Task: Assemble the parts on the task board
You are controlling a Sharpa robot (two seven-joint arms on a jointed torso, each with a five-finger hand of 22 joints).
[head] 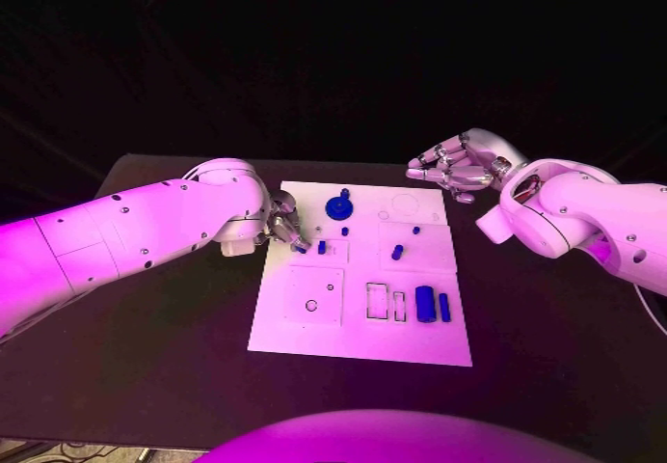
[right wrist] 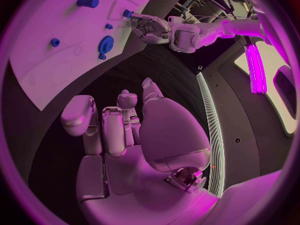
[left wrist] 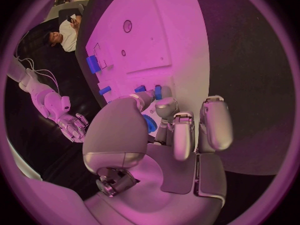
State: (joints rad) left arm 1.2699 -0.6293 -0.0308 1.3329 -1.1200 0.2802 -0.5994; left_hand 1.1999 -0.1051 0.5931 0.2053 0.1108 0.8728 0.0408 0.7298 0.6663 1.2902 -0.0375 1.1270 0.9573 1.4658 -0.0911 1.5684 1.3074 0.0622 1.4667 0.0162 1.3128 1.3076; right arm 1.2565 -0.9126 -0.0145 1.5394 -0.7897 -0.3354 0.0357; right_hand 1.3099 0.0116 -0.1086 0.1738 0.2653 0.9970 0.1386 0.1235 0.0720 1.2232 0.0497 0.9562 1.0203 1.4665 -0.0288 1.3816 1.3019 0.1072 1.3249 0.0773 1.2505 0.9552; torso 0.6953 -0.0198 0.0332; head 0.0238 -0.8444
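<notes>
The white task board [head: 359, 333] lies mid-table. A blue gear [head: 339, 205] sits at its far end, with small blue pegs [head: 398, 252] near the middle and two blue blocks [head: 424, 303] toward the near right. My left hand [head: 285, 224] rests at the board's left edge, its fingertips [left wrist: 165, 105] right beside two small pegs [left wrist: 158, 91]; the thumb and fingers are closed on one of them. The thumb half hides the gear [left wrist: 150, 123]. My right hand [head: 452, 166] hovers beyond the board's far right corner, fingers loosely bent and holding nothing [right wrist: 125, 130].
Outlined slots [head: 378, 300] and a round hole [head: 311, 306] mark the board's near half. Bare black table [head: 167, 338] surrounds the board on all sides. From the right wrist, the left hand [right wrist: 150, 27] is seen reaching onto the board [right wrist: 62, 70].
</notes>
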